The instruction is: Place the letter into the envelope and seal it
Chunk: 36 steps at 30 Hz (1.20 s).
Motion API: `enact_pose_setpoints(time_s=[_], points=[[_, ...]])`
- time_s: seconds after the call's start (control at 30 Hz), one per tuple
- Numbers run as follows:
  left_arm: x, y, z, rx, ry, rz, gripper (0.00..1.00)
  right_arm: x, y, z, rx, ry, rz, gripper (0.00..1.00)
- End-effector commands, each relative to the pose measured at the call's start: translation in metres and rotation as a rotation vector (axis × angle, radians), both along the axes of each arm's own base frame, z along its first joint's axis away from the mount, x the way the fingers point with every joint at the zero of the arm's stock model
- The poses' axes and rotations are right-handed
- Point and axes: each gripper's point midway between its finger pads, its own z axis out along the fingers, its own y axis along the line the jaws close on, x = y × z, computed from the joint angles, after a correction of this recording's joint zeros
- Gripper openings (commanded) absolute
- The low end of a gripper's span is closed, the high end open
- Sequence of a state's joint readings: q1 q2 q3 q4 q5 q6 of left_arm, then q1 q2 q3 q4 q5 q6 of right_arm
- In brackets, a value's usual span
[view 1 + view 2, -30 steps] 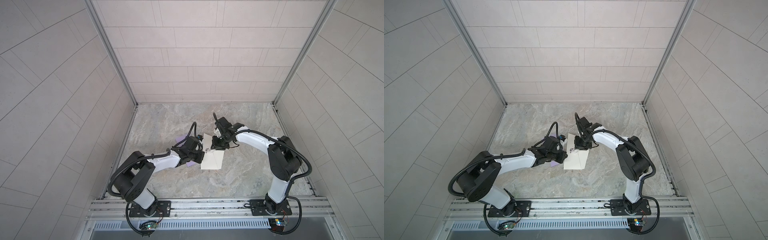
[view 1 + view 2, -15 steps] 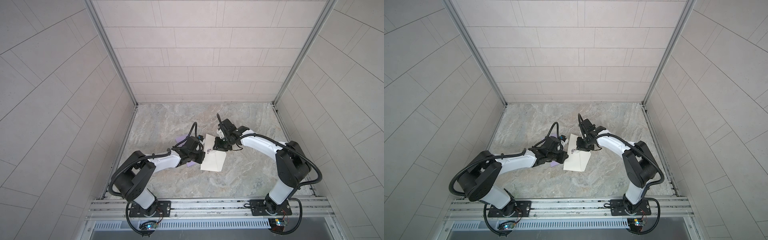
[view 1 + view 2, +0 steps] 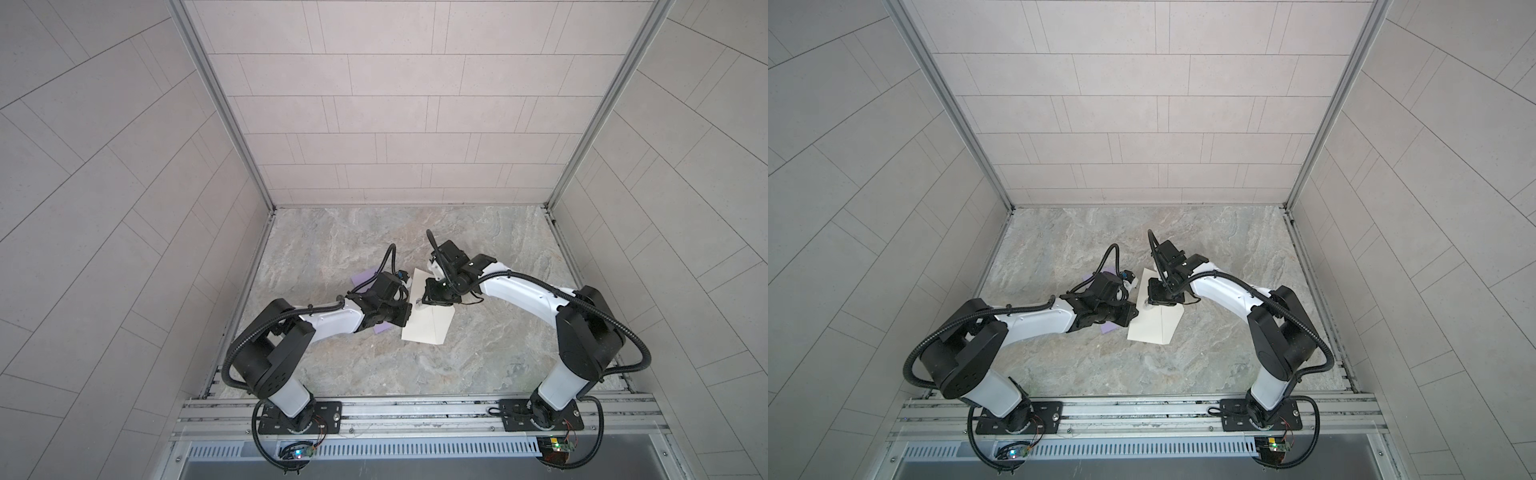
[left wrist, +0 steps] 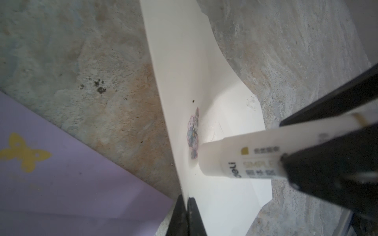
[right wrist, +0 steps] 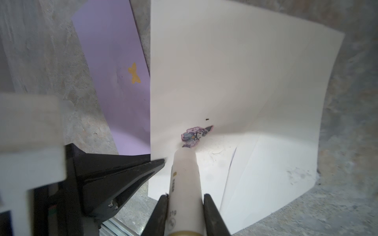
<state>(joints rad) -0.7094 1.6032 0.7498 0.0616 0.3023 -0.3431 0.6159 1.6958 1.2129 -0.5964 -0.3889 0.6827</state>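
Envelope of white paper lies on the stone table between both arms, its flap lifted upright. The left gripper is closed tight on the flap's edge, pinching the paper between its black fingers. The right gripper is partly closed around a white glue stick, whose tip presses on the envelope just beside a small cartoon sticker near the fold. A purple card with a yellow butterfly lies flat on the table beside the envelope, partly under the left arm.
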Motion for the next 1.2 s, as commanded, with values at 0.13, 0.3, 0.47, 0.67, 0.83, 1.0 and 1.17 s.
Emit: enact_pose_setpoints(time_s=[0.13,0.3,0.47,0.67,0.83,1.0,1.17], points=[[-0.003,-0.005,0.004,-0.005,0.014,-0.027,0.00,0.018,-0.012,-0.013,-0.163,-0.086,-0.040,0.00],[-0.003,-0.006,0.004,-0.006,0.014,-0.030,0.00,0.026,-0.017,-0.027,-0.225,-0.093,-0.060,0.00],[-0.004,-0.005,0.004,-0.002,0.013,-0.031,0.00,0.030,-0.022,-0.039,-0.270,-0.085,-0.078,0.00],[-0.006,-0.003,0.002,0.005,0.015,-0.034,0.00,0.031,-0.039,-0.040,-0.345,-0.119,-0.114,0.00],[-0.005,-0.003,0.000,0.011,0.020,-0.037,0.00,0.029,-0.019,-0.025,-0.225,-0.160,-0.079,0.00],[-0.002,-0.004,-0.001,0.014,0.027,-0.027,0.00,0.024,0.001,0.017,-0.061,-0.251,-0.056,0.00],[-0.002,-0.006,-0.004,0.014,0.036,-0.028,0.00,0.014,-0.002,0.034,-0.038,-0.296,-0.067,0.00]])
